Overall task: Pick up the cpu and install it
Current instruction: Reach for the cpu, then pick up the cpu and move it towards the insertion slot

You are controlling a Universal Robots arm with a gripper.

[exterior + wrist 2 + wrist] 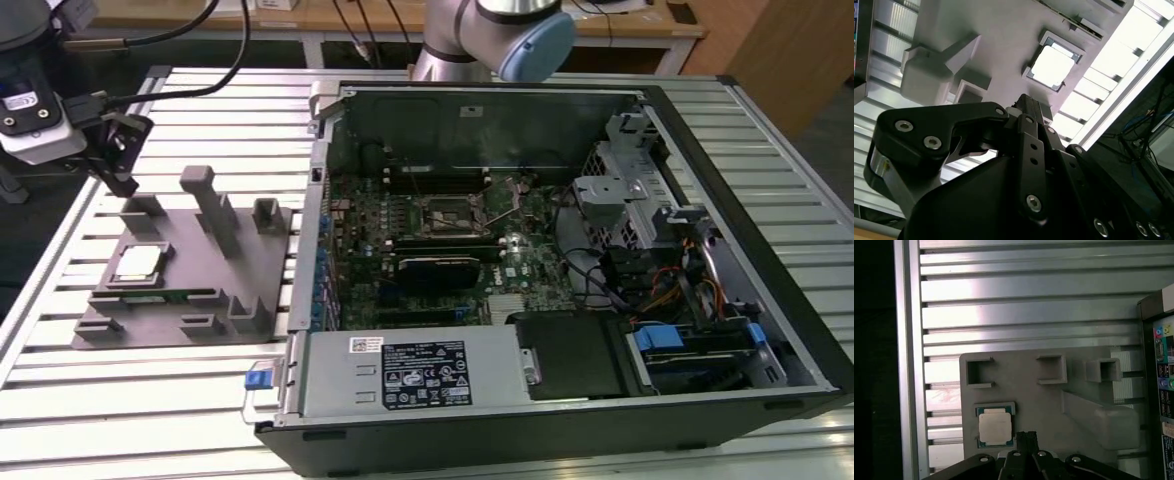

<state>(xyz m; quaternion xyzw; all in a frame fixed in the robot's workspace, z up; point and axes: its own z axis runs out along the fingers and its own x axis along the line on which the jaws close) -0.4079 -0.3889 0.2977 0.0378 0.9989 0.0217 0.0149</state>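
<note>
The cpu [138,262] is a small square chip with a silvery top, lying flat in a recess of the grey tray [174,322] at the exterior view's left. It also shows in both wrist views as the cpu [995,427] [1053,67]. My gripper [126,186] hangs above the far left part of the tray, apart from the chip, its fingers together and holding nothing. In the first wrist view the gripper [1026,436] sits just beside the chip's edge. The dark socket [447,212] lies on the motherboard inside the open computer case.
Upright grey posts [214,205] rise from the tray close to the chip. A narrow green strip [134,297] rests in a tray slot. The open case's metal wall [320,200] borders the tray. Slatted aluminium table [1029,315] surrounds both.
</note>
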